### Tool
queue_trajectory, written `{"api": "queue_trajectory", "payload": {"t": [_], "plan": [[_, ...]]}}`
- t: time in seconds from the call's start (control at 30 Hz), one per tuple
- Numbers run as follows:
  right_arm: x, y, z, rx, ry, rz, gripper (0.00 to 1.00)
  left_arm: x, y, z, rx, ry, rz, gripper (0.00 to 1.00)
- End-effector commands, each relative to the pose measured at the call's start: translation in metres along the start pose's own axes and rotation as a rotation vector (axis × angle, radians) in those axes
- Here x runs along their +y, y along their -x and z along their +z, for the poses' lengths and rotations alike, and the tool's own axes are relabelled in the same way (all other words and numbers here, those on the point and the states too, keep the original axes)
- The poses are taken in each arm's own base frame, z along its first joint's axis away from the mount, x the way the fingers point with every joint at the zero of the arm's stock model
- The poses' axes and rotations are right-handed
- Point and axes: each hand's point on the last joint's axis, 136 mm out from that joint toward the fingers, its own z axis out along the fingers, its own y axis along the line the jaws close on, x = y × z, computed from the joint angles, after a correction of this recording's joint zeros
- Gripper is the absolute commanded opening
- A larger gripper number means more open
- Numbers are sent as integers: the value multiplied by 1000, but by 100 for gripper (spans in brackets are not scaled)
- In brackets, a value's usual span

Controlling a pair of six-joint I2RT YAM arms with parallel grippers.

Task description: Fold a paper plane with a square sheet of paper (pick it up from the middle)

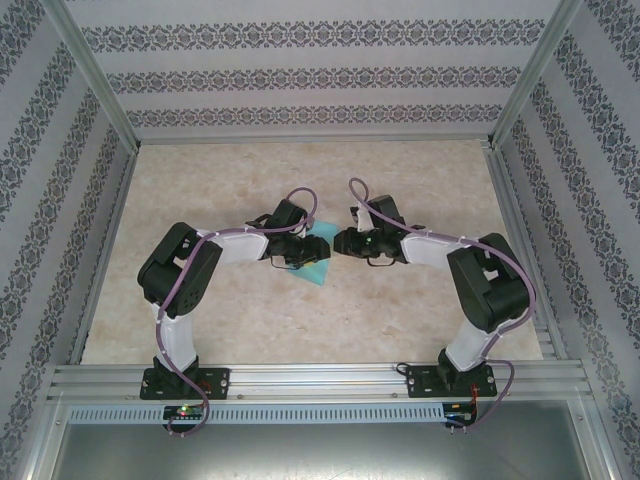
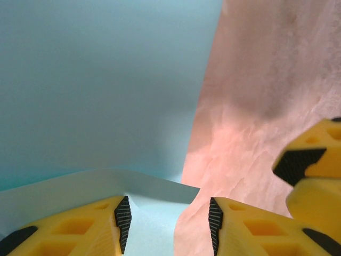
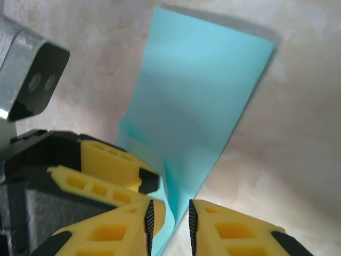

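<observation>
Dead centre of the table [image 1: 420, 330], square sheet of paper [image 3: 202, 106] looks folded once, no nose or wings yet. Left gripper [image 2: 168, 221] spread at its edge; right gripper [image 3: 170, 224] straddles it, can't tell if pinching.

Thin, smooth, matt teal paper for the square sheet of paper [image 3: 197, 106]. Yellow moulded plastic fingers [image 2: 80, 232] with black ribbed pads [image 2: 123, 221]. Mottled matt table [image 1: 400, 310]; brushed metal near rail [image 1: 320, 378].

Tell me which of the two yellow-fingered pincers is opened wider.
The left pincer: its jaws stand well apart at the edge of the thin teal-blue paper sheet, while the right pincer leaves only a narrow gap between its jaws.
</observation>
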Motion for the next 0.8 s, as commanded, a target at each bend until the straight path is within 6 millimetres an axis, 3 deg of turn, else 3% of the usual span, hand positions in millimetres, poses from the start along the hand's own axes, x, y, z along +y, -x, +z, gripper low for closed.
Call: {"api": "queue_trajectory", "payload": {"t": [0.0, 0.47, 0.77], "plan": [[9, -3, -9, -9, 54, 19, 23, 18, -10, 9, 11, 60, 3, 48], [14, -17, -3, 15, 105, 74, 11, 16, -13, 3, 3, 49, 19, 17], [19, -12, 16, 27, 115, 78, 6, 19, -18, 5, 28, 51, 34, 13]]}}
